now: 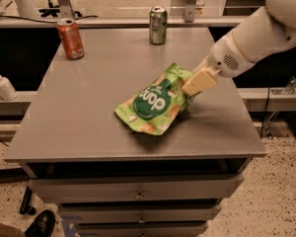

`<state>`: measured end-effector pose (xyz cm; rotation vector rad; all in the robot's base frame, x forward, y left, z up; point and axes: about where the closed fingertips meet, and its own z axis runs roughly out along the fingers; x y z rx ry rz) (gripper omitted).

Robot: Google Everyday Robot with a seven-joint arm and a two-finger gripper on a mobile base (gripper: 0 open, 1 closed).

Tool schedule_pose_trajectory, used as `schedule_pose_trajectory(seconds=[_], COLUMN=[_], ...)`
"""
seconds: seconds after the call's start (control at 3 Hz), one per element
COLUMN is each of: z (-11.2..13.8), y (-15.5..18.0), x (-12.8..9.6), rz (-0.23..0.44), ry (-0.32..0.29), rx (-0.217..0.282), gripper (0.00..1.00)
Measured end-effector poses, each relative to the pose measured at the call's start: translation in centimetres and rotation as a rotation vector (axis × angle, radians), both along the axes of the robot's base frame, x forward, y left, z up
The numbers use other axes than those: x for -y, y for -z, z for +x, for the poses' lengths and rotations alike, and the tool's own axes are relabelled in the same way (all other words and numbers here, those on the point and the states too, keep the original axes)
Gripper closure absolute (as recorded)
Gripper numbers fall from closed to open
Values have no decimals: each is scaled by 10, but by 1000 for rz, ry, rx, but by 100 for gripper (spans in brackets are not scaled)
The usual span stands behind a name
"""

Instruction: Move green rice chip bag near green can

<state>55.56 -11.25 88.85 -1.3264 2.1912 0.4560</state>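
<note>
The green rice chip bag is light green with a dark green round logo. It hangs tilted over the middle of the grey table, its lower left corner close to the top. My gripper reaches in from the right and is shut on the bag's upper right edge. The green can stands upright at the table's far edge, well behind the bag.
An orange-red can stands at the far left of the table. A white spray bottle sits on a lower ledge to the left. Drawers front the table below. A shoe shows at bottom left.
</note>
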Motion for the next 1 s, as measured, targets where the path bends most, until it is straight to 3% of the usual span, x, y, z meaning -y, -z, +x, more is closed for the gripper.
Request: schedule_pose_trajectory(seconds=[0.67, 1.0], z=[6, 21], y=[-14, -23], x=[4, 11], rz=[1, -6], ry=[6, 11], rx=[28, 76], gripper=[100, 100])
